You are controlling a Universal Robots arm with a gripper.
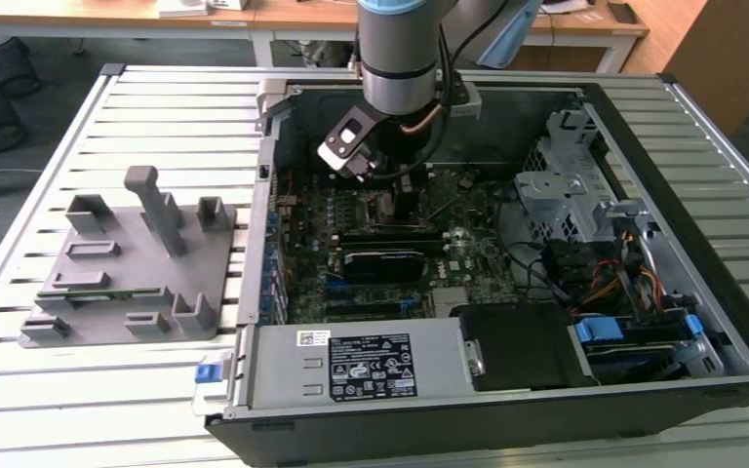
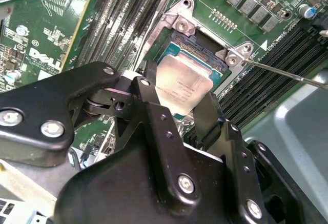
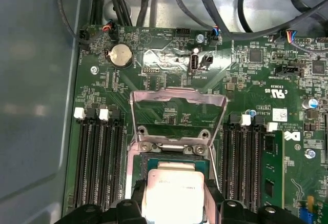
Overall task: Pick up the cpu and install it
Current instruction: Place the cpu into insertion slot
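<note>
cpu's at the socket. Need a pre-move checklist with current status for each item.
1. Load plate open: ok, flipped up and clear of the socket.
2. Lever released: ok, it angles off beside the socket, not across it.
3. Grip: ok, the gripper is closed on two opposite edges of the cpu.
4. The cpu over the socket: ok, it lies inside the socket frame in both wrist views.
5. The cpu seated flat: cannot tell.
6. Corner marks matched: cannot tell.
</note>
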